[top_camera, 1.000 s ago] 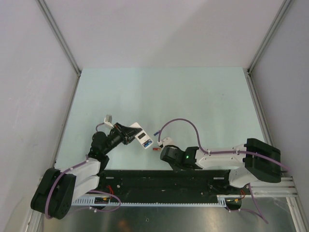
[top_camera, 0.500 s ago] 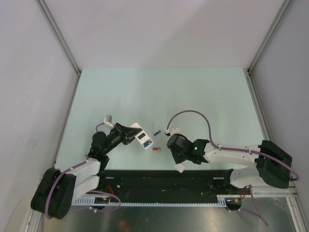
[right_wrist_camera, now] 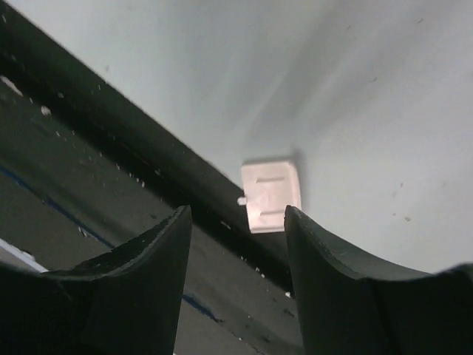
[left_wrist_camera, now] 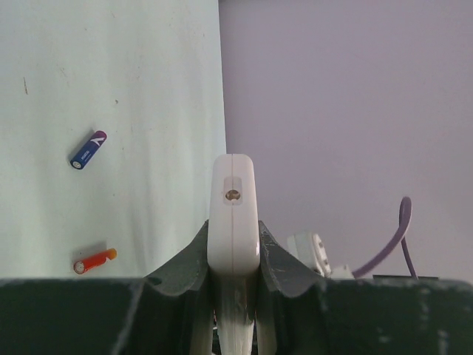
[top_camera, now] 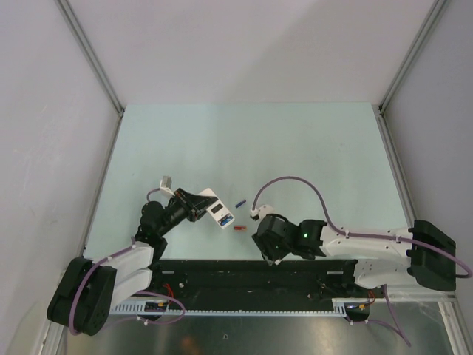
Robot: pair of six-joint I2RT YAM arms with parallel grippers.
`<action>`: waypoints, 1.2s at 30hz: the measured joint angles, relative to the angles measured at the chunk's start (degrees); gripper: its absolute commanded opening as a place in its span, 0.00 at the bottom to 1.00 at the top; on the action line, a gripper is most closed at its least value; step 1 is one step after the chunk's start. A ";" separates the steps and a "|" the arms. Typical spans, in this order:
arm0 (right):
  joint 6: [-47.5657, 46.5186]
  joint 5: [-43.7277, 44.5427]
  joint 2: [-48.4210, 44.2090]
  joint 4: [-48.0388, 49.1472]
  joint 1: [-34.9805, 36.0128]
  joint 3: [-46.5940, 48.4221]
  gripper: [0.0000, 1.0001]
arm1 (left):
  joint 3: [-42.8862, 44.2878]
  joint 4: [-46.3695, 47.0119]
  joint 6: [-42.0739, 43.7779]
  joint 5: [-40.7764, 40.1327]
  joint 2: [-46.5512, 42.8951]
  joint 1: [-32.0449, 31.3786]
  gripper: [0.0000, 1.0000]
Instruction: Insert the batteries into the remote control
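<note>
From the left wrist camera I see only the narrow end of the remote control (left_wrist_camera: 233, 211), clamped in the left gripper (left_wrist_camera: 233, 240). Its buttons are hidden. A dark blue-purple battery (left_wrist_camera: 89, 149) and a red battery (left_wrist_camera: 94, 260) lie loose nearby. The right gripper (right_wrist_camera: 237, 214) is spread and empty, with a small white cover (right_wrist_camera: 271, 195) just beyond it.

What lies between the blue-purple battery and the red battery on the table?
Nothing: the left wrist view shows bare table between the blue-purple battery and the red battery; the top view agrees.
</note>
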 measured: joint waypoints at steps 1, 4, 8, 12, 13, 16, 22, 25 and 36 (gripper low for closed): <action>0.02 0.00 0.20 -0.66 0.98 0.02 0.59 | 0.00 -0.04 0.02 0.00 0.00 0.00 0.00; 0.04 1.11 2.69 -2.71 3.72 0.46 0.58 | 0.00 -0.22 0.24 0.02 -0.02 -0.02 0.00; 0.13 3.30 7.93 -4.28 6.29 1.11 0.57 | 0.00 -0.28 0.48 0.02 -0.46 0.00 0.00; 0.26 5.84 11.47 -5.51 7.76 1.75 0.55 | 0.00 -0.28 0.79 0.04 -0.94 0.00 0.00; 0.26 6.56 12.02 -5.75 7.91 2.01 0.55 | 0.00 -0.33 0.85 0.04 -1.01 0.00 0.00; 0.28 8.44 13.11 -6.14 8.17 2.71 0.52 | 0.00 -0.35 0.90 0.07 -1.14 0.00 0.00; 0.31 11.10 14.67 -6.67 8.44 3.52 0.37 | -0.02 -0.50 0.90 0.11 -1.14 -0.02 0.00; 0.33 11.43 14.67 -6.78 8.50 3.56 0.33 | -0.02 -0.61 0.90 0.11 -1.14 0.00 0.00; 0.48 12.50 13.00 -8.39 8.35 4.66 0.09 | -0.02 -0.61 0.90 0.15 -1.14 0.00 0.00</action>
